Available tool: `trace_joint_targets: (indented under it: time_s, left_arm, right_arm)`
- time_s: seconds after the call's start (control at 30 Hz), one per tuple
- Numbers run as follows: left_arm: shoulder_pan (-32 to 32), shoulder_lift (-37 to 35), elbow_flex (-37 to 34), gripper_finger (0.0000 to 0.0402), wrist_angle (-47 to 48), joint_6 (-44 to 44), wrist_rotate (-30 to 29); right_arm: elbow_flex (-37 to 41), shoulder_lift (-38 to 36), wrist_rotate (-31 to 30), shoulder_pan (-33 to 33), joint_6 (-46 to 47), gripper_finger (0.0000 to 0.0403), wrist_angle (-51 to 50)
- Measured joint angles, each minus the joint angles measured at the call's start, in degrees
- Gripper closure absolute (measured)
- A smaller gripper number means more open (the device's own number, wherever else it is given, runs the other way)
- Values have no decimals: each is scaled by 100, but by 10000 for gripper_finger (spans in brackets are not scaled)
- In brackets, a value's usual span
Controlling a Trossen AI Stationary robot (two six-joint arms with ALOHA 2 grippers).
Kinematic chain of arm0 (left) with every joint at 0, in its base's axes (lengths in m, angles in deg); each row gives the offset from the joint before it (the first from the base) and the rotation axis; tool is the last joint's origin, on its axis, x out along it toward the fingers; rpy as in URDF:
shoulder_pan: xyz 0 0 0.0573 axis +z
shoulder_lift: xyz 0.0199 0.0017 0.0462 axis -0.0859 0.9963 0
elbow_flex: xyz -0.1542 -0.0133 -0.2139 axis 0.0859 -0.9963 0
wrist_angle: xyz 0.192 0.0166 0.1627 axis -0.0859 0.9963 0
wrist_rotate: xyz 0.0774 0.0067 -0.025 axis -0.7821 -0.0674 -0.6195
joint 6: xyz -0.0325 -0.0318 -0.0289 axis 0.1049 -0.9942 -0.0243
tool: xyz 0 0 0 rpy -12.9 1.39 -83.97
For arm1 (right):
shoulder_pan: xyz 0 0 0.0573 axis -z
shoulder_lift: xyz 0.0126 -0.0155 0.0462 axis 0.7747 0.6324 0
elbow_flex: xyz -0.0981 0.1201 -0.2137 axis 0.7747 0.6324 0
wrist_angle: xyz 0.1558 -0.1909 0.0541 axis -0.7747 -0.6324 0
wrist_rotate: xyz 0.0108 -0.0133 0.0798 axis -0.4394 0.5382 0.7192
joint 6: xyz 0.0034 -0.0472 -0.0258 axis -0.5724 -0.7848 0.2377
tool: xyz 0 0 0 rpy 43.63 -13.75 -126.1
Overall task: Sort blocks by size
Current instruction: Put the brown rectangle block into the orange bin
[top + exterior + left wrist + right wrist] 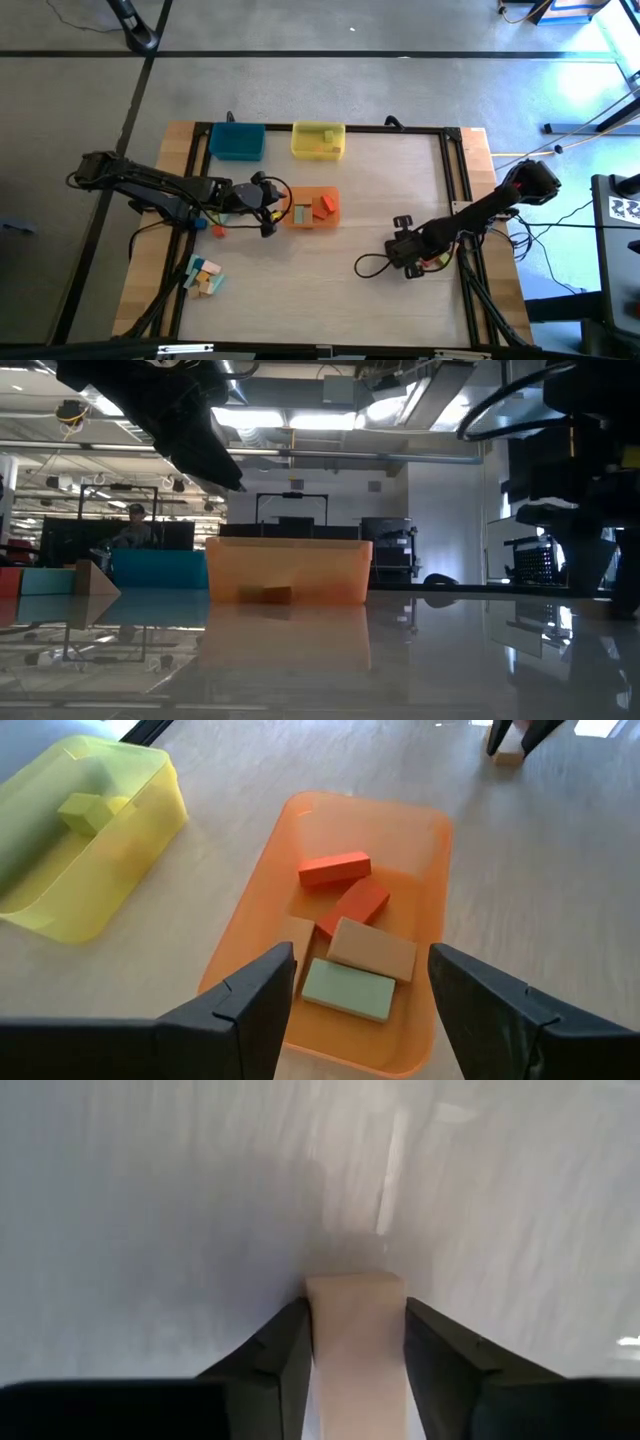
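My right gripper [400,246] points down at the bare table right of centre, shut on a natural wood block [355,1340]. My left gripper [276,211] hangs open over the near-left end of the orange tray [327,222]. That tray holds two red blocks [335,869], two natural wood blocks [372,949] and a pale green block [347,990]. None of these touch the open fingers. A yellow-green block [84,812] lies in the yellow tray [318,140]. A heap of loose blocks [203,278] lies at the table's near left. My right gripper pinches the natural wood block by two opposite sides [318,1330] between its two fingers, coming from above and pointing steeply down. The block's free end [355,1285] sticks out past the fingertips toward the tabletop. I cannot tell whether it touches the table.
A blue tray [237,140] stands at the far left beside the yellow one. A small orange block [218,232] lies on the table under the left arm. A black frame [448,190] borders the work area. Bare tabletop lies between the orange tray and my right gripper.
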Motion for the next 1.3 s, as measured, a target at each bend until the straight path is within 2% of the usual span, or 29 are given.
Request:
trace_joint_targets:
  time_s: [0.27,0.57,0.93,1.3]
  left_arm:
    - [-7,0,0,183,1,-93,0]
    - [-7,-4,0,183,1,-54,0]
    - [-7,-257,0,183,-65,144,0]
    - [-7,-284,0,183,-138,224,-2]
  right_arm:
    - [-491,14,-206,0,235,272,41]
    - [-933,7,-709,81,-114,271,-3]
    - [-964,-34,-667,956,-670,270,235]
    - [-964,-41,-641,2092,-1808,270,1261]
